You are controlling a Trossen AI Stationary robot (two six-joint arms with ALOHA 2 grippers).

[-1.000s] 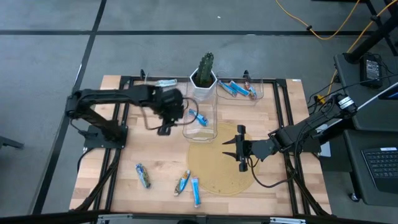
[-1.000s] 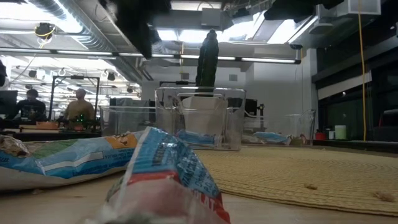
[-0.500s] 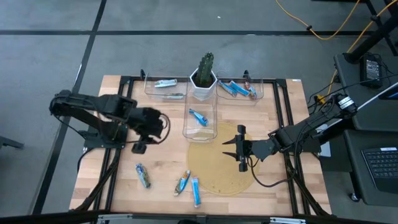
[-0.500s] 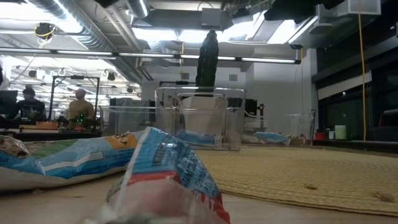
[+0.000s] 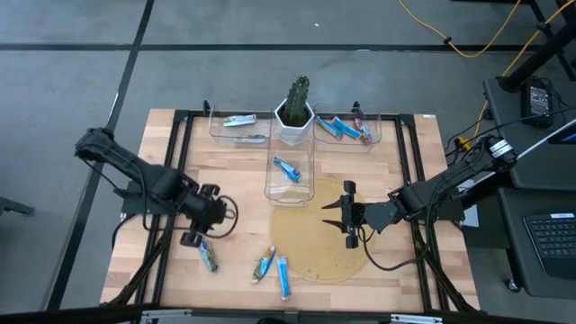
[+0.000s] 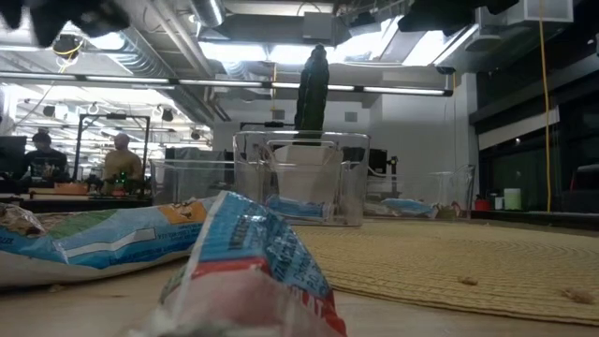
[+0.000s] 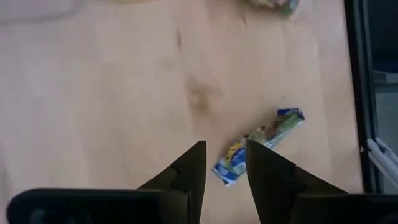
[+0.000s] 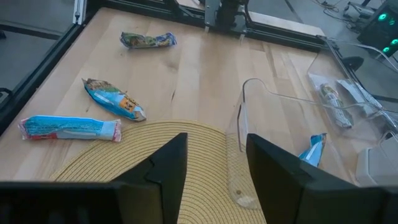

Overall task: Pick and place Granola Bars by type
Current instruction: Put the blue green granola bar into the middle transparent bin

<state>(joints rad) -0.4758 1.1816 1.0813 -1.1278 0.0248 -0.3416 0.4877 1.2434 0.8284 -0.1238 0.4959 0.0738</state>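
Hovering over a green-blue granola bar (image 7: 258, 144) near the worktop's (image 5: 234, 193) front-left corner, the left end effector (image 5: 193, 236) has its fingers narrowly parted w/ nothing between them. To grab well, I'd center both tips across the bar's short width (it lies slanted), then drop straight down. Left arm reaches low from its base, elbow bent. Right end effector (image 5: 346, 214) waits over the woven mat (image 5: 310, 252), half open, empty. Two more bars (image 5: 274, 266) lie nearby.

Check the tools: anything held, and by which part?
Nothing held. Left tool open above a bar; right tool open over the mat.
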